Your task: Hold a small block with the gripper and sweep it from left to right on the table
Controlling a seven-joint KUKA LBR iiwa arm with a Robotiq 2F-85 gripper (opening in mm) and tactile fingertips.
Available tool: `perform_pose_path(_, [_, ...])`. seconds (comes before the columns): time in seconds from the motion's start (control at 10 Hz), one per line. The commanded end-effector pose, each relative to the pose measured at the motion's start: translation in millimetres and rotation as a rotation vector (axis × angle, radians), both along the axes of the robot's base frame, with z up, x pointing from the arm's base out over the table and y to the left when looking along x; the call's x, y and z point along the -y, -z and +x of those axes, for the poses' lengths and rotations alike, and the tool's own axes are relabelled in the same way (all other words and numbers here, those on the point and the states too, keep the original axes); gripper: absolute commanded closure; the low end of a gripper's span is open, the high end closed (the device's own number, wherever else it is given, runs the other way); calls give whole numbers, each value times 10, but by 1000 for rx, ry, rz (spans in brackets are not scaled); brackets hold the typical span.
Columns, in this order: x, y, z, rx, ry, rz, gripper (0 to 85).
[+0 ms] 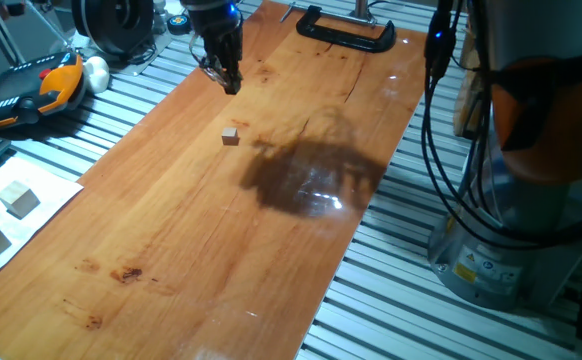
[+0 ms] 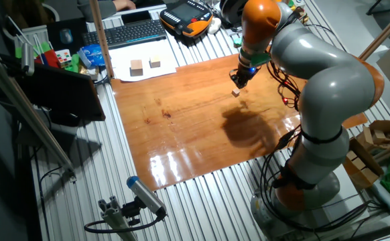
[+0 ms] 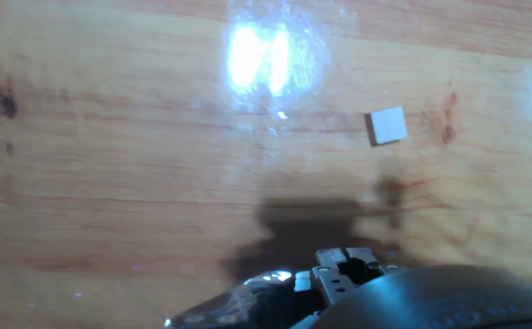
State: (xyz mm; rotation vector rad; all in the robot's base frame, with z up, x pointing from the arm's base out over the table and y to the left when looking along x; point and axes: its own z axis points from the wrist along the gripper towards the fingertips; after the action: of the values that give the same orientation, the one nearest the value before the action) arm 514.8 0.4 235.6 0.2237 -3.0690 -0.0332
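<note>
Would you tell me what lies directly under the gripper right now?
Bare table, with the gripper hanging above it. The small block sits apart, not underneath. Nothing visible between the fingers.

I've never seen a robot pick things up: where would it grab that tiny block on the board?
Probably from straight above, fingers closing on two opposite side faces. The block is a small cube lying flat and alone on the table, so its sides are free. The gripper hangs above and apart from it.

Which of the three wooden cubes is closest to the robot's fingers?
The small block, alone on the table below the gripper. The two larger cubes sit on white paper.
</note>
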Motion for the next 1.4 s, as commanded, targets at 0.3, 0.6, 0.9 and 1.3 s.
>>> perform_pose_path(0.3, [31,7,91,-12,13,-62,660])
perform_pose_path(0.6, [81,90,283,-30,46,-110,403])
perform_pose_path(0.9, [121,326,449,-23,42,-92,350])
perform_pose_path(1.3, [210,522,565,-23,35,-106,337])
